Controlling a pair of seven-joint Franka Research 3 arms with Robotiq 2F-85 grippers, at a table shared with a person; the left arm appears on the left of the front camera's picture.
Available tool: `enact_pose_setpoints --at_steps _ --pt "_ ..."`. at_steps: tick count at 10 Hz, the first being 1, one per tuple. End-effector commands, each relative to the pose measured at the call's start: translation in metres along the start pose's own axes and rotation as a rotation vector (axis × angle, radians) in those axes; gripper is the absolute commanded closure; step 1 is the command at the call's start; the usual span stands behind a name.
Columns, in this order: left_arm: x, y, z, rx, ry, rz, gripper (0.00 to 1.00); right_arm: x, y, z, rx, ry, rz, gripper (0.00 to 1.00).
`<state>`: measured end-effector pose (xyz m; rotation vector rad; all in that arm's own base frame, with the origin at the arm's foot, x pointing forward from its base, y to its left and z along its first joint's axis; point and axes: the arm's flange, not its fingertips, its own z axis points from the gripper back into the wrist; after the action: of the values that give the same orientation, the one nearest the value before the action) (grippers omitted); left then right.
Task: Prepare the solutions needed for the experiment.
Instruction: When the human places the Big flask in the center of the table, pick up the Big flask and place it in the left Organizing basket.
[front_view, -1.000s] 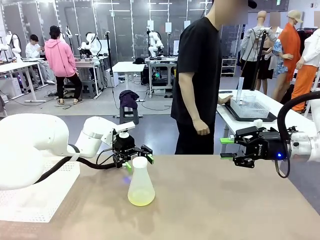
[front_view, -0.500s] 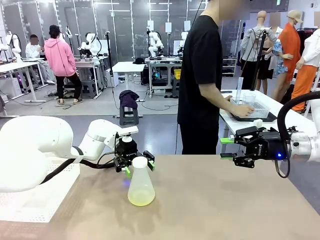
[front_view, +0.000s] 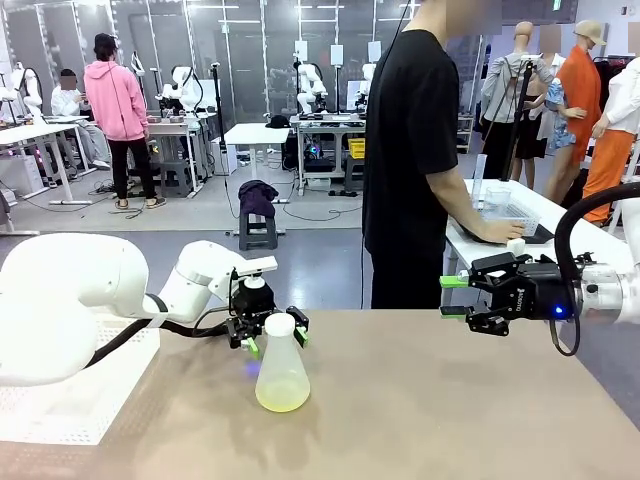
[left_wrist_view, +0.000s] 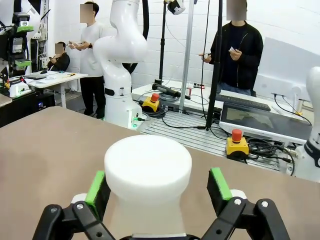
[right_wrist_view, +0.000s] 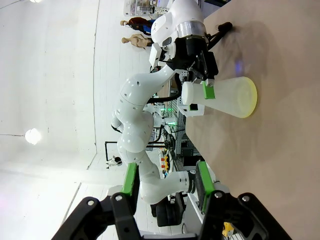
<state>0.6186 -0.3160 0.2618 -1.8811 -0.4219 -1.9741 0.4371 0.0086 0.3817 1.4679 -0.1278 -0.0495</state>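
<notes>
A broad tan table (front_view: 420, 400) carries everything, and the landmark on it is a translucent white plastic conical flask (front_view: 281, 368) with a wide white neck, standing upright left of the table's middle. Behind the table's far edge, to the right of the flask and well apart from it, stands a person in a black T-shirt (front_view: 415, 150), turned away toward a side table, one hand resting by a clear plastic tray (front_view: 505, 215) on it.

The white left arm (front_view: 90, 300) comes in from the flask's left. Its black left gripper (front_view: 272, 335) sits at the flask's neck, the green pads (left_wrist_view: 219, 182) on either side of the white neck (left_wrist_view: 148, 185); in the left wrist view a clear gap shows between each pad and the neck, so the jaws are spread wide and grasp nothing. The black right gripper (front_view: 452, 297) hangs above the table well to the right of the flask, pointing toward it, its green-padded fingers partly parted with nothing between them.

The solutions (front_view: 281, 400), a shallow pale yellow-green layer, lie in the bottom of the flask; in the right wrist view the same layer (right_wrist_view: 251, 97) shows as a yellow rim at the flask's base.
</notes>
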Motion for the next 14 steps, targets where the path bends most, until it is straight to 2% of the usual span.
enact_pose_setpoints --at_steps 1,2,12,13,14 --pt "-0.004 0.0099 0.0067 -0.022 -0.009 -0.018 0.0 0.0001 0.0009 0.0002 0.004 0.002 0.002 0.42" --pt "-0.0049 0.0104 0.0061 -0.026 -0.016 -0.016 0.0 0.0001 0.0009 0.0002 0.004 0.002 0.002 0.42" --pt "-0.0064 0.0149 0.0081 -0.028 -0.047 -0.003 0.96 0.0001 0.0009 0.0002 0.004 0.002 0.002 0.42" --pt "-0.0053 0.015 0.0082 -0.032 -0.042 0.004 1.0 0.0001 0.0009 0.0002 0.004 0.002 0.002 0.42" --pt "-0.0038 0.0149 0.0082 -0.032 -0.038 0.013 1.0 0.0001 0.0009 0.0002 0.004 0.002 0.002 0.42"
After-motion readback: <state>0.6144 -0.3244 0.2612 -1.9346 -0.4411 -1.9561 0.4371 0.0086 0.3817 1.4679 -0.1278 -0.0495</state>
